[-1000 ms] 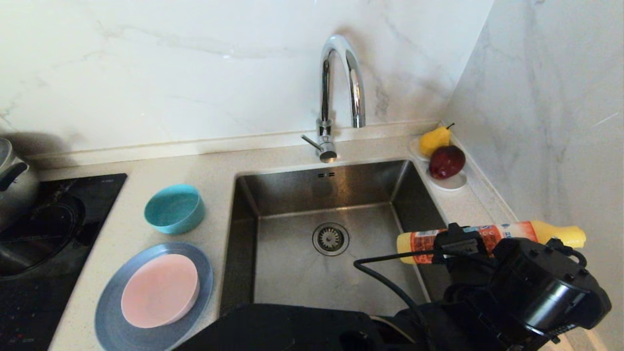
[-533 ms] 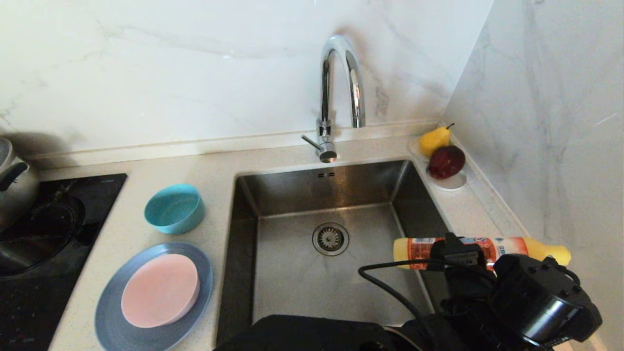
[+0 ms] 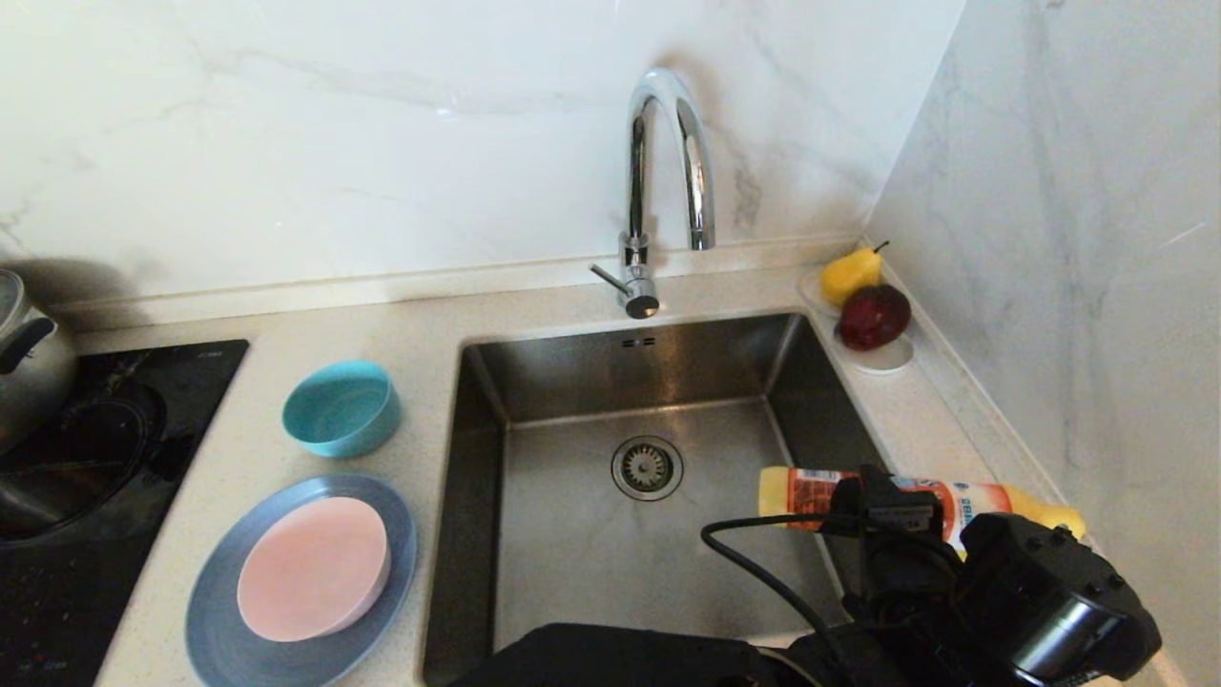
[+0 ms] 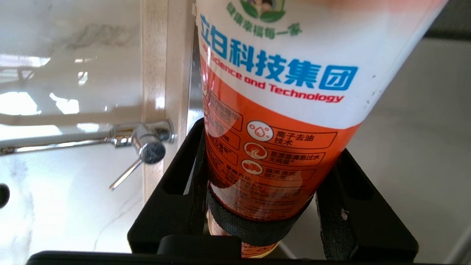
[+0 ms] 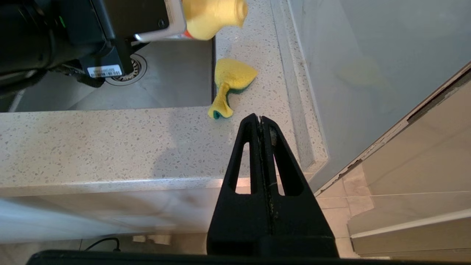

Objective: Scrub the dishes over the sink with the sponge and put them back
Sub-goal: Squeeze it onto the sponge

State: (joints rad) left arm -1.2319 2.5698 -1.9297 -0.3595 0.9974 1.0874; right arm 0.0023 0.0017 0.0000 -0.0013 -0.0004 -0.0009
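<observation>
The sponge is found crumpled on the desk at the sink corner, apart from the closed right pincer, beneath the bottle gripped by the left pincer.

Crumpled sponge on counter beside sink

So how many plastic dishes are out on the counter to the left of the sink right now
3. The teal bowl sits nearest the wall. The blue-grey plate lies nearer the front edge, with the pink bowl resting on it. Nothing seems hidden behind them.
</observation>
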